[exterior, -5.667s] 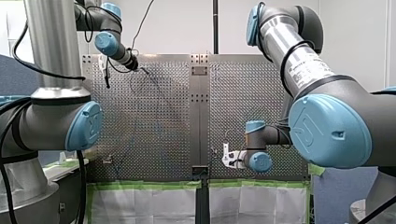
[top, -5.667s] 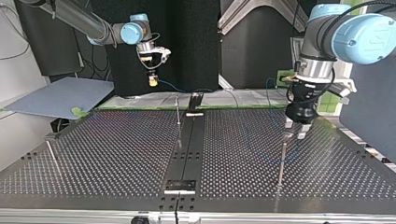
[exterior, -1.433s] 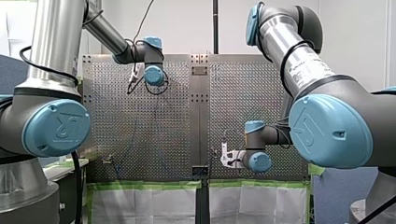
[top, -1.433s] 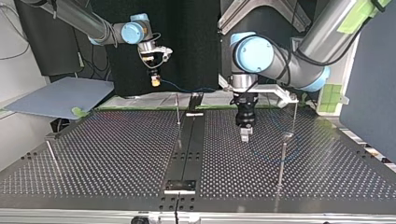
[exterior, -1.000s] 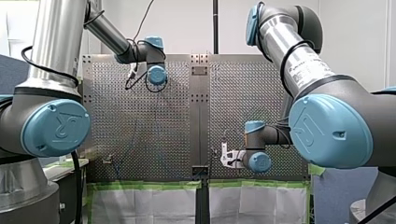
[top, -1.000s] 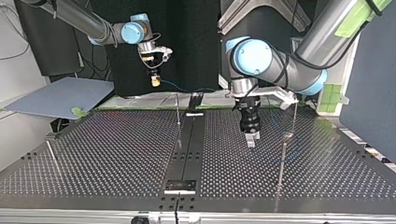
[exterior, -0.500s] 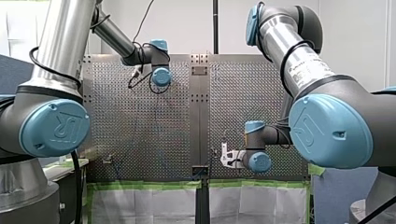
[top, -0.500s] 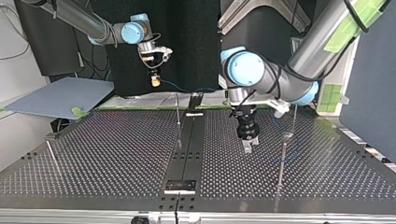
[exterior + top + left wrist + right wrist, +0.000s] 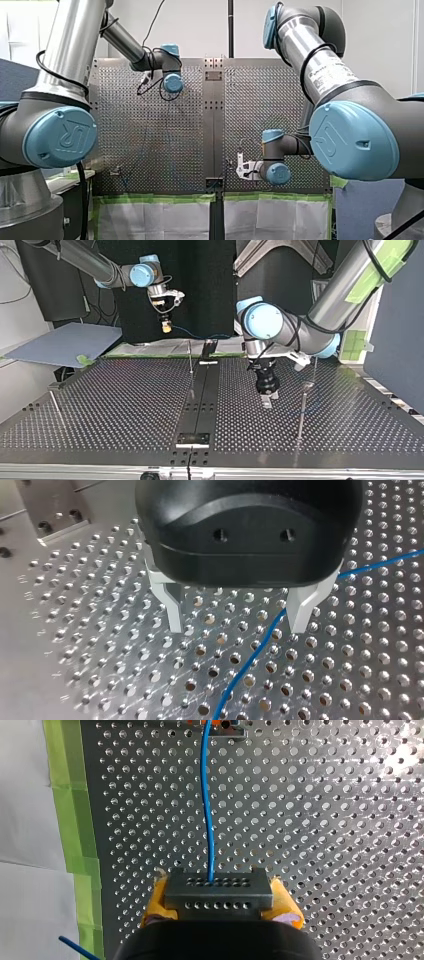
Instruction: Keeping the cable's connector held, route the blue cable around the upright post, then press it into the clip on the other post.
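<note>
With the connector [image 9: 218, 892] clamped by the right gripper [image 9: 220, 906], the blue cable [image 9: 250, 661] was straddled by the wide-spread fingers [image 9: 301, 609] of the left gripper [image 9: 237, 626], so closing on it was judged the next need.

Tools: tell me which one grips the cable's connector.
My right tool, yellow-padded, clamps the dark connector; my left tool hangs open over the blue cable.

Perforated table [image 9: 125, 400], green tape [image 9: 70, 820]
</note>
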